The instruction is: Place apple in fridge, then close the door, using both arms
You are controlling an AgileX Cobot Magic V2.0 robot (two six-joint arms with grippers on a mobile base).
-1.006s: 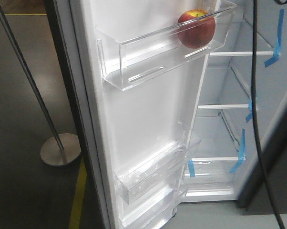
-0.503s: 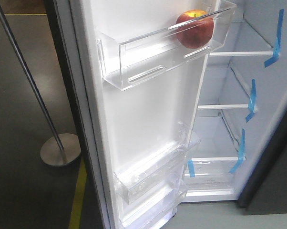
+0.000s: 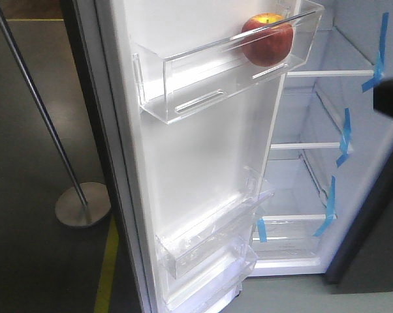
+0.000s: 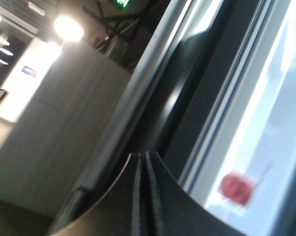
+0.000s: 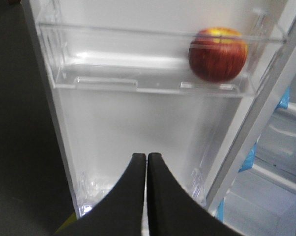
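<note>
— Standing wide open, the fridge (image 3: 327, 163) shows its white inside, clear shelves and strips of blue tape (image 3: 381, 52). Is the door (image 3: 203, 156) swung fully out?

— Yes, its white inner face looks toward the front camera, with clear shelf bins at top and bottom. The apple (image 3: 267, 39) sits in the upper bin (image 3: 183, 85), at the end nearest the fridge body.

— Anything touching it?

— Nothing. In the right wrist view the right fingers (image 5: 147, 187) are pressed together, holding nothing, below the bin and apart from it. The apple (image 5: 218, 53) rests against the bin's clear front wall.

— And the left?

— The left fingers (image 4: 142, 191) are also pressed together and hold nothing, close by the door's dark outer edge; whether they touch it I cannot tell.

— Room to move?

— Bare dark floor (image 3: 27, 261) lies outside the door, with a metal stand (image 3: 82, 203) on a round base there.
</note>
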